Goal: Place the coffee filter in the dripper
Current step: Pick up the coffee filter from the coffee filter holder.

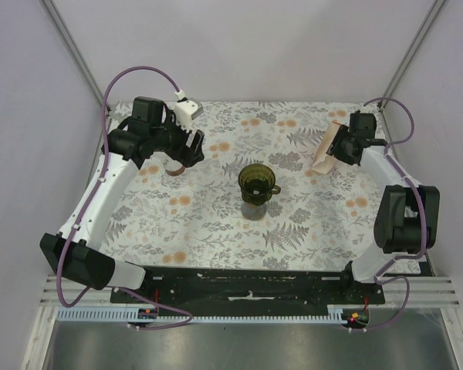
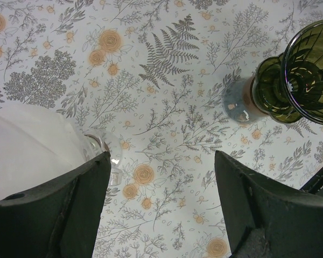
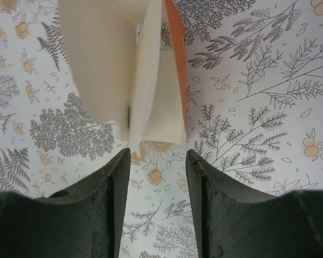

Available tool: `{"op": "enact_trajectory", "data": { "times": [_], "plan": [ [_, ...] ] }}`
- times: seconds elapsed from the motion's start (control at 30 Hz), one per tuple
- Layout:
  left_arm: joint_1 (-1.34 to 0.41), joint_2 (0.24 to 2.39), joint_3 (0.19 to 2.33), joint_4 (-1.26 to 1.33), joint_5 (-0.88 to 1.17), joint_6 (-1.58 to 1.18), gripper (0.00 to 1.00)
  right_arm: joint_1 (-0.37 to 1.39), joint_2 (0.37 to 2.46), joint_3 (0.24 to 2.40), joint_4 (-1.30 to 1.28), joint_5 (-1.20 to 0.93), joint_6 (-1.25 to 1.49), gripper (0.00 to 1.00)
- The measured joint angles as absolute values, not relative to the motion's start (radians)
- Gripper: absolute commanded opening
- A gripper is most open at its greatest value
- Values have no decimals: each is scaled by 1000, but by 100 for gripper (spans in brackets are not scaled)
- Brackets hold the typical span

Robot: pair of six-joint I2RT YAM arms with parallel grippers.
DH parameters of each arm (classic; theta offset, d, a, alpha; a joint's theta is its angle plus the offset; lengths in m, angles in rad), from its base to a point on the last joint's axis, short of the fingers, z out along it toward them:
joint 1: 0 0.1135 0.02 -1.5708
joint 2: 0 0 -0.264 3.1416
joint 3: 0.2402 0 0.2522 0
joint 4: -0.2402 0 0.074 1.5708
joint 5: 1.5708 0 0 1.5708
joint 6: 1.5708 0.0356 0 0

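Note:
The dark olive-green dripper stands upright in the middle of the flowered cloth; it also shows at the top right of the left wrist view. White filter paper shows at the left of that view, standing in a clear glass jar and partly hidden by my left finger. My left gripper is open and empty, beside the jar and left of the dripper. My right gripper is half open and closing, with the lower end of a pale peach packet just beyond its fingertips.
The glass jar's brown band shows just under the left gripper. The peach packet leans at the back right. A clear glassy piece sits under the dripper. White walls close in the table on the left, back and right.

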State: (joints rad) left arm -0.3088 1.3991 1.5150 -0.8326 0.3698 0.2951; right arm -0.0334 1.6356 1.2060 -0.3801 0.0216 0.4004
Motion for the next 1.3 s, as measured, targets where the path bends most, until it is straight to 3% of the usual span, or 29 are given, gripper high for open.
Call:
{"op": "enact_trajectory", "data": {
  "times": [0.4,0.43,0.57,0.6,0.9,1.13,1.3],
  "plan": [
    [-307,1401,1515,-833,374,295,84,-42,1818,1246,-305,16,480,43],
    [-307,1401,1515,-833,374,295,83,-42,1825,1247,-305,15,483,39],
    [-303,1408,1515,-836,376,295,83,-42,1841,1253,-305,12,487,2],
    [-303,1410,1515,-836,376,295,83,-42,1843,1258,-304,8,478,0],
    [-302,1414,1515,-837,378,295,83,-41,1740,1245,-329,5,399,0],
    [-302,1413,1515,-839,406,295,84,-23,1367,1239,-426,-11,231,0],
    [-302,1411,1518,-858,460,296,84,27,1143,1261,-496,-166,88,0]
  ]
}}
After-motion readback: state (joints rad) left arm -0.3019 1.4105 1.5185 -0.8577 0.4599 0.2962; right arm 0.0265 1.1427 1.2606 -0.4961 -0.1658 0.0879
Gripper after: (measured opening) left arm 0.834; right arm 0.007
